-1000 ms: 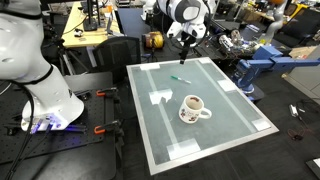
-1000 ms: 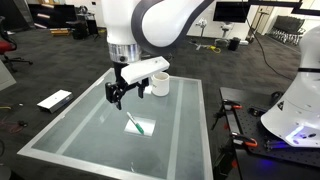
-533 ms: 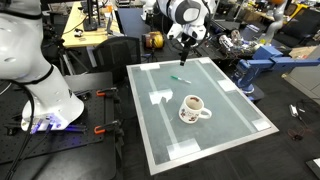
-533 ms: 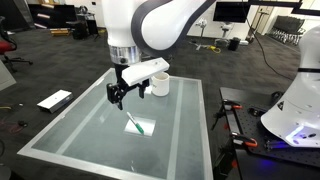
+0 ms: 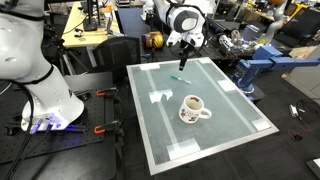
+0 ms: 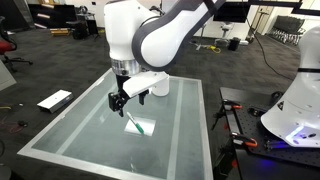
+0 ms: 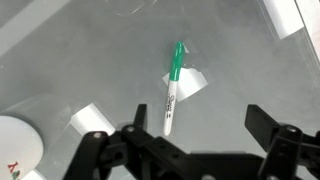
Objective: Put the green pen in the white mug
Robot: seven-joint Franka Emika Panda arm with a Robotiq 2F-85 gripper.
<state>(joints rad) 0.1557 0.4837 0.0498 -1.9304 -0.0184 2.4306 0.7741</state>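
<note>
The green pen (image 7: 172, 92) lies flat on the glass table; its cap end is green and its barrel white. It shows in both exterior views (image 5: 180, 79) (image 6: 138, 125). The white mug (image 5: 192, 108) with a reddish pattern stands upright near the table's middle; in an exterior view (image 6: 158, 85) it sits behind the arm. Only part of it shows at the wrist view's lower left corner (image 7: 15, 150). My gripper (image 7: 185, 140) is open and empty, hovering above the pen (image 5: 185, 54) (image 6: 120, 102).
The glass table (image 5: 235, 115) has white tape patches at its corners and middle (image 5: 160, 97). A white robot base (image 5: 40, 70) stands beside it. Desks, a blue machine (image 5: 262, 62) and cables surround the table.
The arm has shifted and turned slightly above the pen, lowering a little. The pen and mug have not moved.
</note>
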